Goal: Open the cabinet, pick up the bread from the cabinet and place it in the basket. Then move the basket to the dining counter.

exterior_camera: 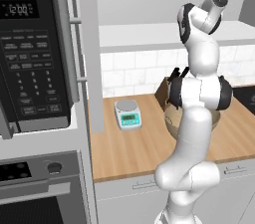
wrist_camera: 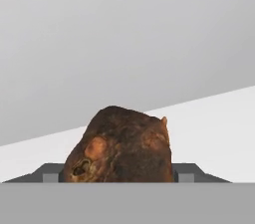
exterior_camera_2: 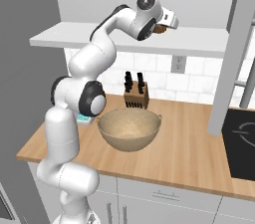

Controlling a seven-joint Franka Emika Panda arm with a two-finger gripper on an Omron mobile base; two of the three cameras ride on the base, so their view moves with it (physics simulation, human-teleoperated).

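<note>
The cabinet stands open, its grey door (exterior_camera_2: pixel 231 54) swung out at the right and its white shelf (exterior_camera_2: pixel 99 36) bare in front. My arm reaches up onto that shelf. The bread (wrist_camera: pixel 119 148), a brown crusty lump, rests on the shelf between my fingers. My gripper (wrist_camera: pixel 118 174) has one tip against each side of the bread. From the right base view, the gripper (exterior_camera_2: pixel 168 23) sits over the bread (exterior_camera_2: pixel 160 29). The basket (exterior_camera_2: pixel 129 128), round and tan, stands empty on the wood counter below, also partly behind my arm (exterior_camera: pixel 172 121). The dining counter is out of view.
A black microwave (exterior_camera: pixel 30 54) hangs at the left above an oven. On the counter a small scale (exterior_camera: pixel 128 113) sits left of the basket, and a knife block (exterior_camera_2: pixel 135 93) stands behind it. A dark cooktop (exterior_camera_2: pixel 241 143) lies at the right edge.
</note>
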